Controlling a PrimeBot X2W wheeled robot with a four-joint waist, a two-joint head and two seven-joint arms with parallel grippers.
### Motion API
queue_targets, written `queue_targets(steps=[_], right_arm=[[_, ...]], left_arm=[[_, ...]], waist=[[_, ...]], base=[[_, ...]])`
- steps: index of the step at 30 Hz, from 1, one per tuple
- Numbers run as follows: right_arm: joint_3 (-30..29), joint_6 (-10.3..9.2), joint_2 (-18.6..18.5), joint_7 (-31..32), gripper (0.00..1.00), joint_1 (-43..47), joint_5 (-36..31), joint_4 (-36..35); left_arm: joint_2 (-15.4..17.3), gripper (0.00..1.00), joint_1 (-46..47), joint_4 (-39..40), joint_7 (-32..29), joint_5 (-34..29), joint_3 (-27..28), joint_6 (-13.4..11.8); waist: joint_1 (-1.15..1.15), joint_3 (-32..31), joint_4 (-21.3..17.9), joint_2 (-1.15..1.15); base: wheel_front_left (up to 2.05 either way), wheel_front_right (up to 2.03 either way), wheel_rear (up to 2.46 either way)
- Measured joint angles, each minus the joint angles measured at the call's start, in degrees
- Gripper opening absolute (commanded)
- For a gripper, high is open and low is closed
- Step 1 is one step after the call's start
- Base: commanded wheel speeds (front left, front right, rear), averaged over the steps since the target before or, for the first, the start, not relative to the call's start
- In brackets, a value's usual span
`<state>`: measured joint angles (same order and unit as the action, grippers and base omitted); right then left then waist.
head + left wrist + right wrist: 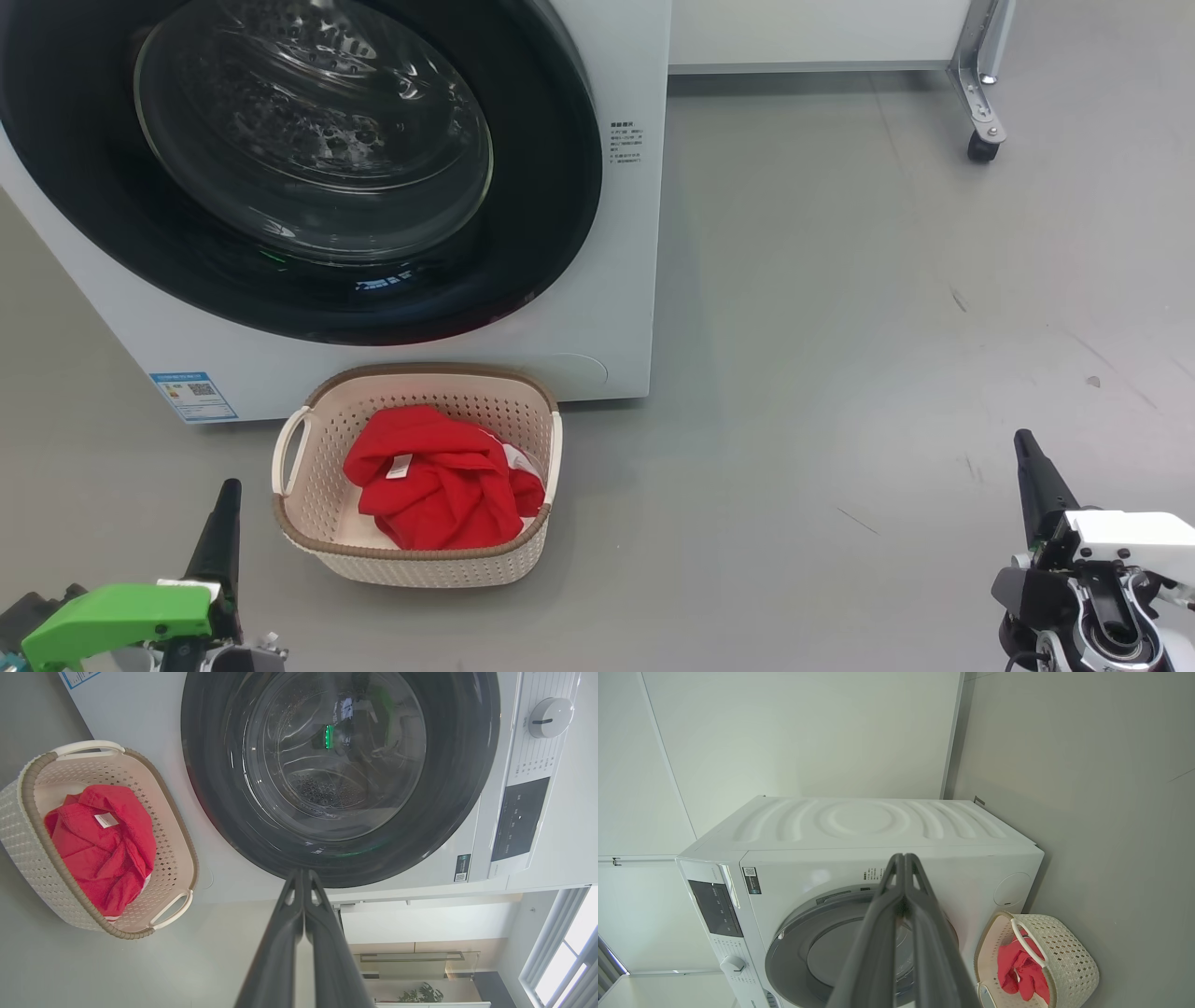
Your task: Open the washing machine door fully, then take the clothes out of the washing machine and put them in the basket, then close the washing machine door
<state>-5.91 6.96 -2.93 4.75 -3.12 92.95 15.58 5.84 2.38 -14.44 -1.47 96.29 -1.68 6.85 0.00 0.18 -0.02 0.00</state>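
Washing machine door: closed flush.
Clothes: heaped in basket just before washing machine base (white label uppermost).
Left gripper: closed, holding nothing, facing washing machine.
Right gripper: closed, holding nothing, well apart from washing machine.

Red clothes with a white label are seen in a cream, perforated basket rimmed in brown, right of the left claw, whose dark fingers are backed by a green cover. Beyond it, a white machine is fronted by a glossy black door.
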Motion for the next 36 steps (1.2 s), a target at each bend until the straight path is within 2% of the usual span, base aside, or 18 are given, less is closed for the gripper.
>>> queue_targets(steps=[36], right_arm=[[-0.16, 0.00, 0.00, 0.08, 0.00, -0.02, 0.00, 0.02]], left_arm=[[0.00, 0.00, 0.13, -0.87, -0.05, 0.00, 0.23, 0.02]], waist=[[0.00, -0.01, 0.01, 0.00]], base=[[0.00, 0.00, 0.00]])
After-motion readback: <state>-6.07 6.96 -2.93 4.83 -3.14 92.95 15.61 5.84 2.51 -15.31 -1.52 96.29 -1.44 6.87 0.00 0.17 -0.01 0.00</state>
